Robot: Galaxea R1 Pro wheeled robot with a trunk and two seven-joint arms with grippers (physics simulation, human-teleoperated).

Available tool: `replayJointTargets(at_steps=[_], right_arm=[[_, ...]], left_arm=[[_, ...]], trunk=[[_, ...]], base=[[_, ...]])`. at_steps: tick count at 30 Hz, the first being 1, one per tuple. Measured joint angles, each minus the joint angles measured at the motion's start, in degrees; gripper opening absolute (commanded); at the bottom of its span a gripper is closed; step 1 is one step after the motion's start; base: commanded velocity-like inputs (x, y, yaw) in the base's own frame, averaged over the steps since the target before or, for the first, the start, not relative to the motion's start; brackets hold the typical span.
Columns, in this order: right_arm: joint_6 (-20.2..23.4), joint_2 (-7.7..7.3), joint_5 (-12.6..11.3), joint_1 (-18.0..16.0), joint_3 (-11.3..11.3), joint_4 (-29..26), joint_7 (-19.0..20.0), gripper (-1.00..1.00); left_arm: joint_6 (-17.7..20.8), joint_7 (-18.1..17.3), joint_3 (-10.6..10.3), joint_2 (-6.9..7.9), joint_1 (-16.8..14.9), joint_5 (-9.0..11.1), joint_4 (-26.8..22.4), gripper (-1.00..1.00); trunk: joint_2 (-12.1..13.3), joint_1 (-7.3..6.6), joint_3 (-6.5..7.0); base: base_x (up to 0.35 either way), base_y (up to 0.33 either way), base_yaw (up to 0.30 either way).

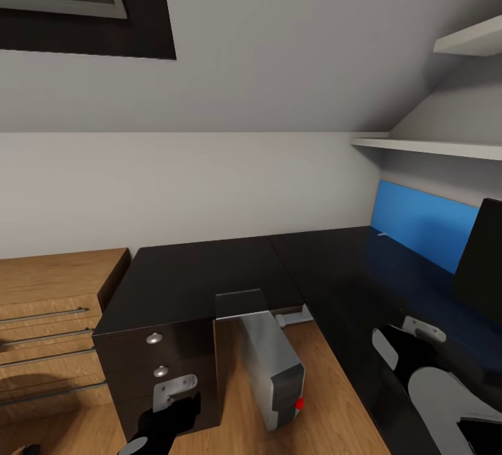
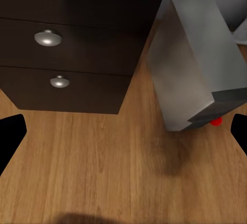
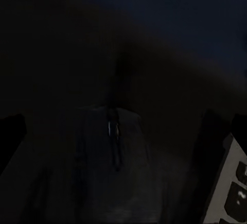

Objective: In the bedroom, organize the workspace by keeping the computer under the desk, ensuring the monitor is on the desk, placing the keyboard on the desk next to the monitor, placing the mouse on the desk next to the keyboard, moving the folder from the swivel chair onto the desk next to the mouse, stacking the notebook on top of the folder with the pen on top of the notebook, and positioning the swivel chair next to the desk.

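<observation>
No text, label, brand or number could be read. The computer [image 1: 273, 364] bore only a plain red button on its front, and pale marks on the keyboard [image 3: 231, 188] keys were too blurred to read.

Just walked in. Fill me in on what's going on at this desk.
A two-armed robot is tidying a bedroom workspace. The grey computer stands on the wooden floor, partly under the black desk, beside its drawer unit. The left gripper hangs open over the floor in front of those drawers, holding nothing. The right gripper hovers open just above the mouse on the desk, with a corner of the keyboard beside it. The edge of the monitor stands in front of the blue back panel.
</observation>
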Motion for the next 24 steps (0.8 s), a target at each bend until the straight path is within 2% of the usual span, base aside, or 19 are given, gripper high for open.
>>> replayJointTargets(at_steps=[4,5,11,12,13,15,21,24], right_arm=[[0.0,1.75,0.3,0.1,-0.1,-4.8,-0.2,1.0],[0.0,2.57,0.4,0.2,-0.1,-6.7,-0.3,1.0],[0.1,4.48,0.6,0.5,0.0,-11.5,-0.4,1.0],[0.2,5.23,0.6,0.7,0.1,-12.3,-0.5,1.0],[0.2,5.25,0.6,0.8,0.1,-12.3,-0.5,1.0],[0.2,6.54,0.6,1.0,0.2,-13.1,-0.5,1.0],[0.2,8.82,1.2,1.3,0.5,-13.6,-0.9,1.0],[0.1,11.05,3.8,1.4,0.7,-13.5,-1.6,1.0]], left_arm=[[0.1,0.0,0.0,0.0,0.0,0.0,0.0,1.0],[0.1,0.0,0.0,0.0,0.0,0.0,0.1,1.0],[0.1,0.0,0.0,0.0,0.0,0.0,0.1,1.0],[0.1,0.0,0.0,0.0,0.0,0.0,0.1,1.0],[0.1,0.0,0.0,0.0,0.0,0.0,0.1,1.0],[0.1,0.0,0.0,0.0,0.0,0.0,0.1,1.0],[0.0,0.0,0.0,0.0,0.0,-0.1,0.1,1.0],[0.1,-0.1,0.0,0.0,0.0,0.0,0.1,1.0]], trunk=[[0.0,0.0,0.0],[0.0,0.0,0.0],[0.0,0.0,0.0],[0.0,0.0,0.0],[0.0,0.0,0.0],[0.0,0.0,0.0],[0.0,0.0,0.0],[0.0,0.0,0.0]], base=[[0.0,0.0,0.0],[0.0,0.0,0.0],[0.0,0.0,0.0],[0.0,0.0,0.0],[0.0,0.0,0.0],[0.0,0.0,0.0],[0.0,0.0,0.002],[0.0,0.0,0.09]])
